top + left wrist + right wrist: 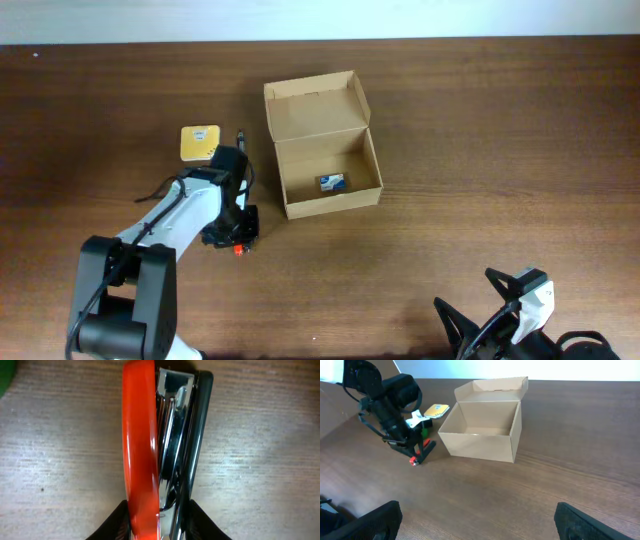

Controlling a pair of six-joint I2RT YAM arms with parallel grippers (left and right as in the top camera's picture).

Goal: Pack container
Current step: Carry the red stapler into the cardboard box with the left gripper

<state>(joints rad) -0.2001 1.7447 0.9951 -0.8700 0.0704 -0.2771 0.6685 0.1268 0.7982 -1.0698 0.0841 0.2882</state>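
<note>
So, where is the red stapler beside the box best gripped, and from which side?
Come from straight above. The red and black metal stapler lies on its side, so pinch its red top against its black base; the left claw straddles it that way. Aim for mid-length, so that it should hang level.

No legible text; yellow item's label (199,143) too blurred.
</note>
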